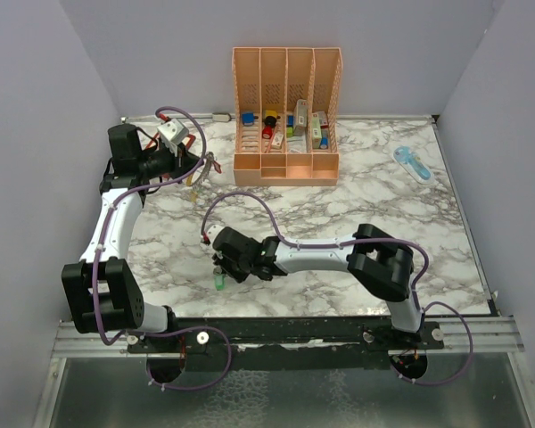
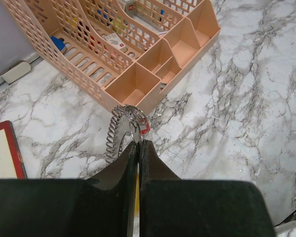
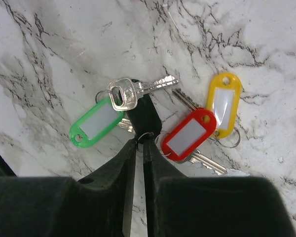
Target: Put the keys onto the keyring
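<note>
Left gripper (image 2: 138, 144) pinches the thin silvery wire keyring (image 2: 136, 114) beside the peach slotted plastic organizer (image 2: 133, 86) — jaws almost touching. Right gripper (image 3: 139, 142), slightly wider, is closing on the black-tagged one of the small silvery metal keys (image 3: 122, 95) — tag labels plain white — on the marble table (image 3: 64, 39).

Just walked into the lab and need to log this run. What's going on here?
The left gripper is shut on the keyring, holding it near the peach organizer. The right gripper is down at a cluster of tagged keys on the marble table, closing on the black tag, with the green tag, red tag and yellow tag around it. That cluster lies well apart from the keyring.
</note>
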Controlling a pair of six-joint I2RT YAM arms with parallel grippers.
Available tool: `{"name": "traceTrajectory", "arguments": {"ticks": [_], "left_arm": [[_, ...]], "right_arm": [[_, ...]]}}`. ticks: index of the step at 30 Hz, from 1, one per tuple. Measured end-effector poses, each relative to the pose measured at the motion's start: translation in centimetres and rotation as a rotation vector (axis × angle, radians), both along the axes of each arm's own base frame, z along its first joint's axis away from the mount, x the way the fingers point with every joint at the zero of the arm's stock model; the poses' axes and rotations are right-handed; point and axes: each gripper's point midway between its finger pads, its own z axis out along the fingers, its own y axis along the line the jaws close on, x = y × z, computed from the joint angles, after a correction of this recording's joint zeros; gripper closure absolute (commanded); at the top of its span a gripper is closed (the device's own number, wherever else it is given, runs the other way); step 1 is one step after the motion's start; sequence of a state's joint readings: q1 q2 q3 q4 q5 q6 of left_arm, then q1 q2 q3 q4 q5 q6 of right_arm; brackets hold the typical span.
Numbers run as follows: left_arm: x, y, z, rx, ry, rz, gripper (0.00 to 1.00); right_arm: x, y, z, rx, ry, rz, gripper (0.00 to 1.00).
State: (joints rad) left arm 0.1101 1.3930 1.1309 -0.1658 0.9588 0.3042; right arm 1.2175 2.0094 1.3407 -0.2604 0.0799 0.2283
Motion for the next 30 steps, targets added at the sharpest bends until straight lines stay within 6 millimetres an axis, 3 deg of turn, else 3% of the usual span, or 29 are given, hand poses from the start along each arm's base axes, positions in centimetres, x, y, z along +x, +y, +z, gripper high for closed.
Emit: {"name": "traceTrajectory", "arguments": {"ticks": [5,11,24,26,30], "left_arm": [[0.0,0.0,0.0,-0.001,0.0,-0.002,1.0],[-0.1,-0.2,0.1,-0.006,0.0,-0.012,1.0],[-0.2,-0.2,0.1,-0.014,0.004,-0.016,1.0],[-0.3,-0.3,0.1,-0.02,0.006,-0.019,1.0],[-0.6,-0.6,-0.5,-0.04,0.022,-0.033,1.0]], "right_arm": [[0.2,-0.5,-0.2,-0.022,-0.009,-0.015,0.77],[0.4,-0.8,-0.3,-0.037,-0.019,-0.026,0.98],[1.2,-1.6,-0.2,-0.043,-0.066,-0.055,0.99],[1.2,-2.1,0.0,-0.044,-0.077,-0.055,0.99],[1.4,-3.8,2.8,0.012,-0.102,-0.058,0.99]]}}
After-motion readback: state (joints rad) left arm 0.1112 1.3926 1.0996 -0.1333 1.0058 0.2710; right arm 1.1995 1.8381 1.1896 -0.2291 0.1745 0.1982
